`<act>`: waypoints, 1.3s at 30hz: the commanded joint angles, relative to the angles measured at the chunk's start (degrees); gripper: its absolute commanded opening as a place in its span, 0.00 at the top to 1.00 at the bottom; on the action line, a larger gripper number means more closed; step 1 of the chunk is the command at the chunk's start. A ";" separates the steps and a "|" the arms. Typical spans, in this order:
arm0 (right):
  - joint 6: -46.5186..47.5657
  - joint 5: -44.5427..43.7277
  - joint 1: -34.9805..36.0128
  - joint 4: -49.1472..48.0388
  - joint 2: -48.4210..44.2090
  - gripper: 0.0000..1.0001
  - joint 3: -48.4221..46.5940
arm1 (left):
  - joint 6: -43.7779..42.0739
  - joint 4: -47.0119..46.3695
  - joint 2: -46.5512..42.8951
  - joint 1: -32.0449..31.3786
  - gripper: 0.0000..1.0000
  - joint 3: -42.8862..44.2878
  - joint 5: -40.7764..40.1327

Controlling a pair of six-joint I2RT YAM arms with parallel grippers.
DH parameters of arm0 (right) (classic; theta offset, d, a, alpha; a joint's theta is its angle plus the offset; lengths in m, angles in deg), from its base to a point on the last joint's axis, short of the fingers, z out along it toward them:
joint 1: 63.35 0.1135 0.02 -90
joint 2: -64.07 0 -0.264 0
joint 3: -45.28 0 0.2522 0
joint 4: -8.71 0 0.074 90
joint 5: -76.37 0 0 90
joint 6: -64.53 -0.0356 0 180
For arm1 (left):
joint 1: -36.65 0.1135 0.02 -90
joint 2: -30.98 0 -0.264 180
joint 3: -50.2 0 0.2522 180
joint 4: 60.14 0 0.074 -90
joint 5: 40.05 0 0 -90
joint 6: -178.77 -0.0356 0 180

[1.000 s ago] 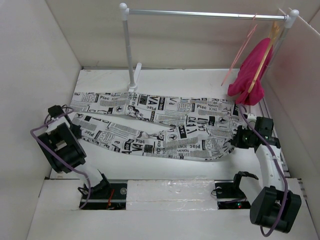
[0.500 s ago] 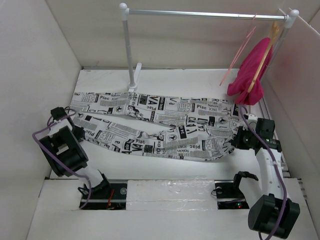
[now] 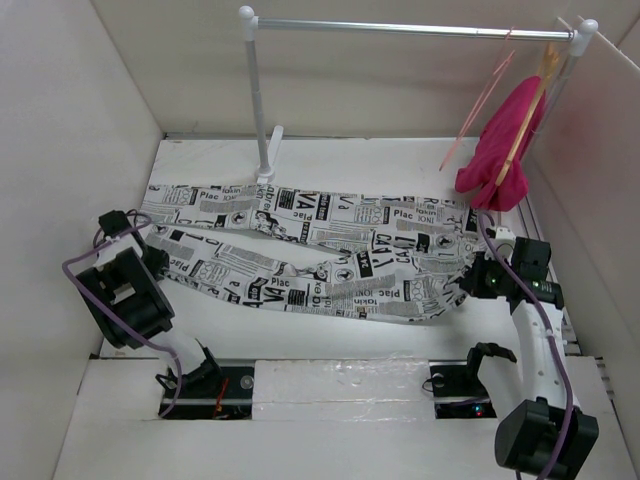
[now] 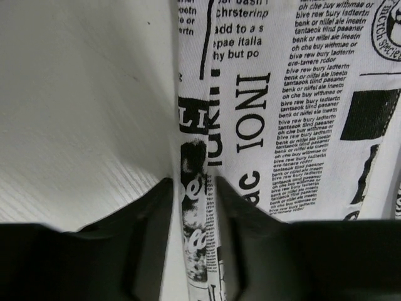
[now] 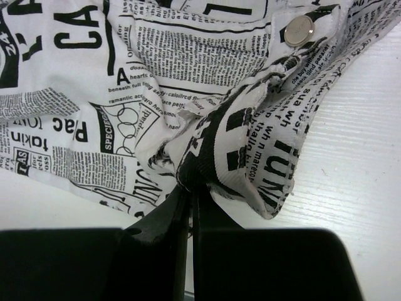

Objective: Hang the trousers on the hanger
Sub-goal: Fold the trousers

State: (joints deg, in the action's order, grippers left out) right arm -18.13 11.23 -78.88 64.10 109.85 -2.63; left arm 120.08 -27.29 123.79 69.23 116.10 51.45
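Across the bench (image 3: 350,165) the trousers (image 3: 320,250) lie flat. At their leg end the left pincer (image 4: 193,188) is closing on a fold; at their waist the right pincer (image 5: 190,194) nips cloth.

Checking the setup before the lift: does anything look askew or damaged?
Nothing damaged. The trousers lie rumpled across the table, their waistband bunched where the right gripper pinches it; the left gripper is closing on a leg edge.
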 commanded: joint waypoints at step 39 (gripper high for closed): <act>-3.64 -3.95 -1.79 -12.78 28.74 1.00 -27.28 | 3.32 18.52 4.55 -14.90 1.00 48.46 -16.69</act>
State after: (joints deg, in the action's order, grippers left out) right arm -20.10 4.04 -78.99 62.13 136.06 -26.02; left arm 123.14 -6.17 126.30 56.88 157.87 40.22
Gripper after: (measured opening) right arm 0.065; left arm 0.005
